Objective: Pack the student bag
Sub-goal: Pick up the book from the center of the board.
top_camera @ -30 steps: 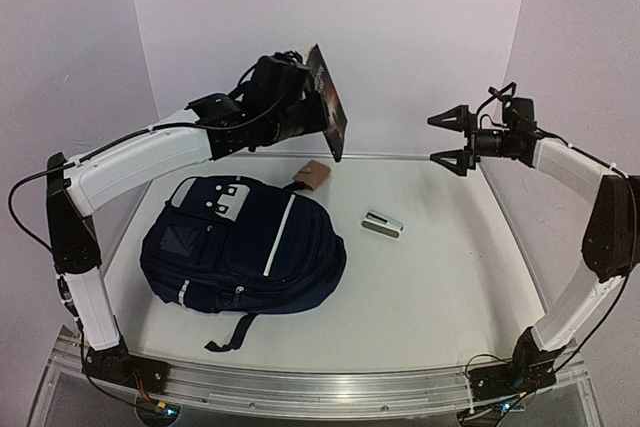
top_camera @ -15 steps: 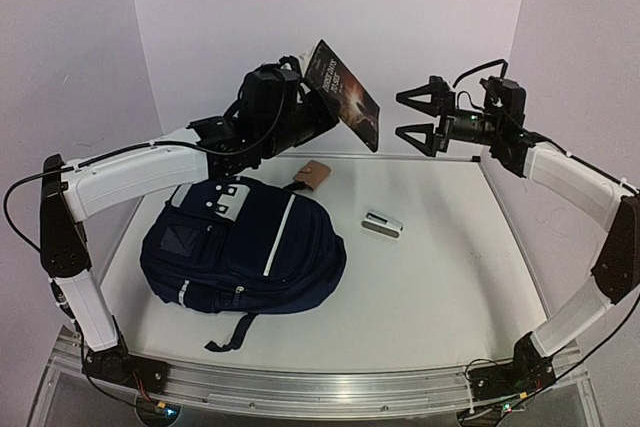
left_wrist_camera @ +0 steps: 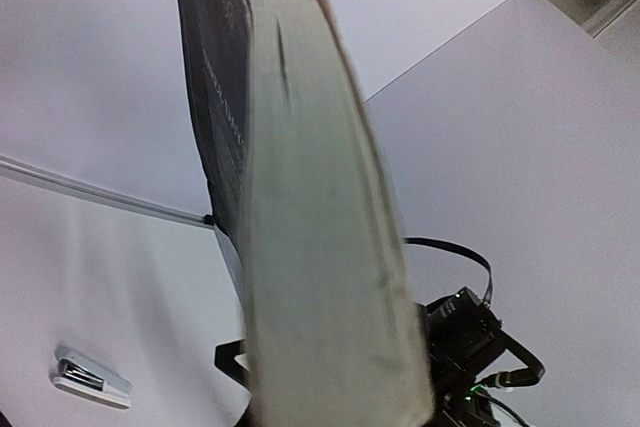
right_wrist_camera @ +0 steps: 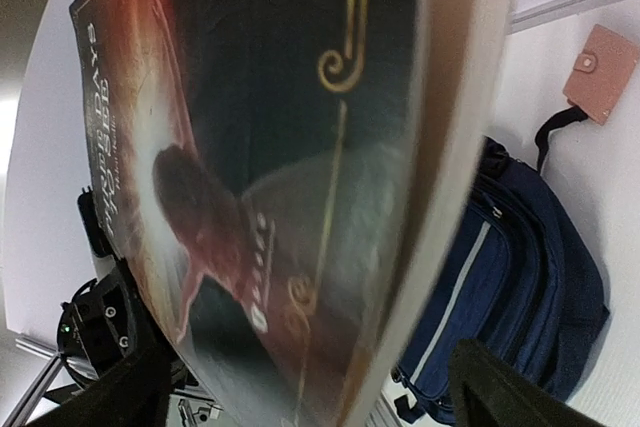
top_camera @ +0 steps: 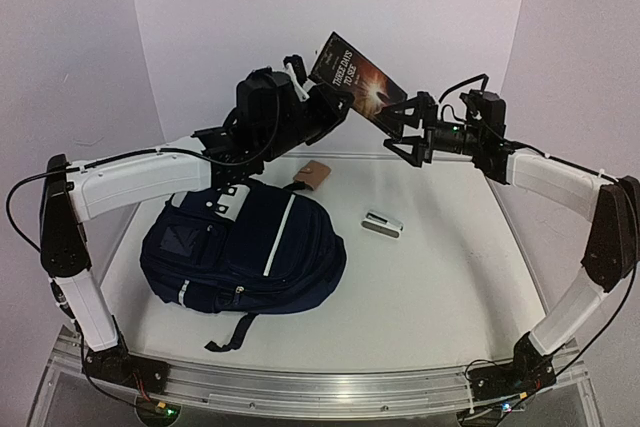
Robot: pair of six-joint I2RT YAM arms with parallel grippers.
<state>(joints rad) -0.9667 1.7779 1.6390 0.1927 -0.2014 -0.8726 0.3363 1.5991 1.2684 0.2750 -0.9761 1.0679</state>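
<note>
Nearest the arm bases, on the left half of the white table (top_camera: 450, 287), the student bag (top_camera: 245, 247) lies flat with its front up, the white patch with two slots at its far end and a black strap trailing off its near edge. Right of the bag and a little farther back, close to it, a small silver and black object (top_camera: 382, 224) rests on the table. Just beyond the bag's far end sits a tan wallet (top_camera: 315, 173). Above and behind all this, both arms reach in toward the middle of the far wall. The left gripper (top_camera: 322, 107) is clamped tight on a book (top_camera: 355, 77), holding it high off the table and tilted, its dark cover with pale title lettering facing the overhead camera. From the left wrist camera the book's page edge fills the middle of the view and that gripper's own fingers cannot be made out. The right gripper (top_camera: 392, 127) is spread wide at the book's lower right corner, gripping nothing; in its wrist view the blurred cover, with a reddish figure and gold scrollwork, fills the space between its two dark fingers (right_wrist_camera: 120, 392), and whether either touches the book cannot be told
</note>
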